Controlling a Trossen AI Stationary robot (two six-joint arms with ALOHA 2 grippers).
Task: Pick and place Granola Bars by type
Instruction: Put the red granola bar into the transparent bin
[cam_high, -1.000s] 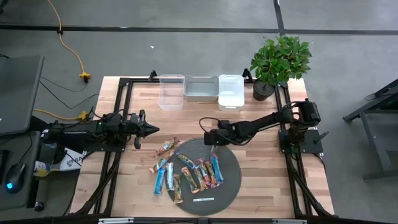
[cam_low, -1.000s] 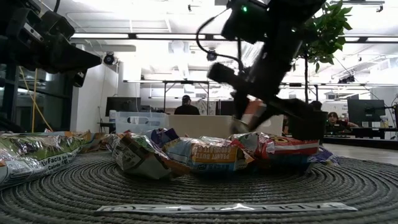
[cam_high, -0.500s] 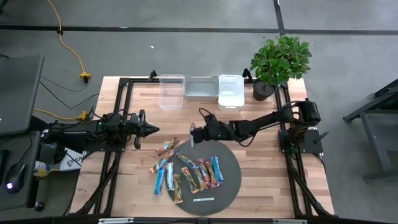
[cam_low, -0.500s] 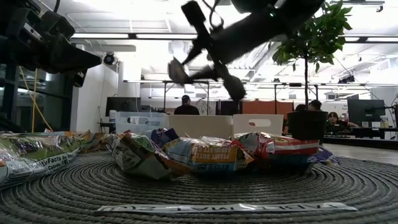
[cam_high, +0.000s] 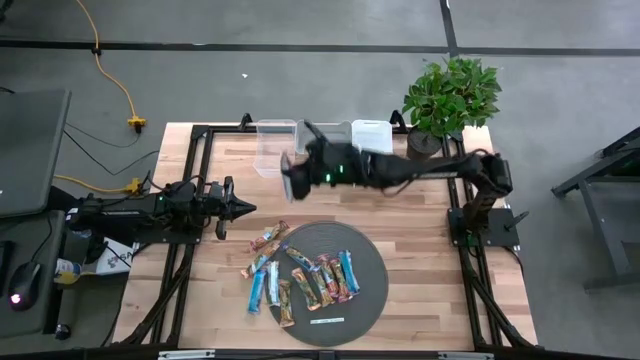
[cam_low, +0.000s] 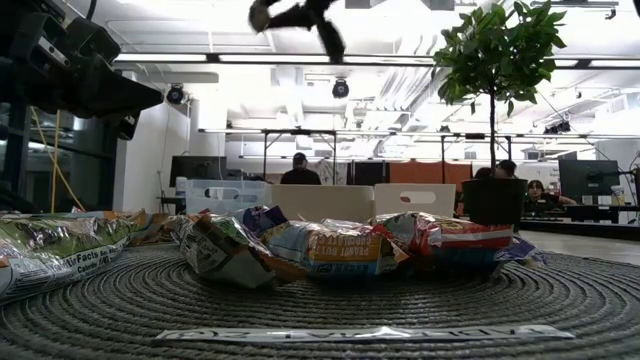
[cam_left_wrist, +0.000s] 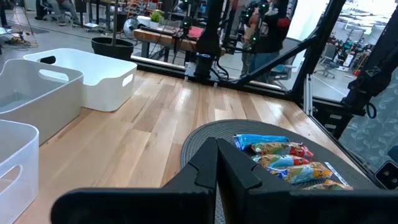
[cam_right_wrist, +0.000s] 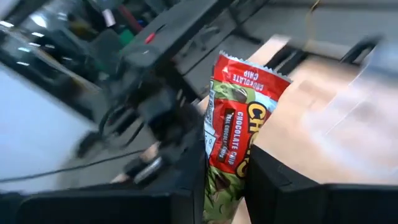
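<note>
Several granola bars (cam_high: 305, 275) in blue, red and brown wrappers lie on and beside a round dark woven mat (cam_high: 370, 250). High over the table, near the clear bin (cam_high: 275, 148), my right gripper (cam_high: 290, 183) is shut on a red granola bar (cam_right_wrist: 239, 106). It also shows at the top of the low view (cam_low: 295, 15). At the table's left side my left gripper (cam_high: 245, 208) waits, level and shut, with nothing in it (cam_left_wrist: 217, 165). My right gripper pinches the red granola bar between its two fingers (cam_right_wrist: 273, 177), at the bar's lower end (cam_right_wrist: 225, 168). The fingers lie along the bar. Its other end sticks out forward past the fingertips. The bar is lifted clear, high above the table.
Three bins stand in a row at the far edge: the clear one, a grey one (cam_high: 323, 140) and a white one (cam_high: 371, 147). A potted plant (cam_high: 450, 95) stands at the far right corner. A thin white label strip (cam_high: 327, 321) lies on the mat's near part.
My right gripper has risen from the mat and swung toward the table's far left, toward the clear bin, rolling its wrist as it went. It kept the red bar, which is now lifted clear of the mat.
</note>
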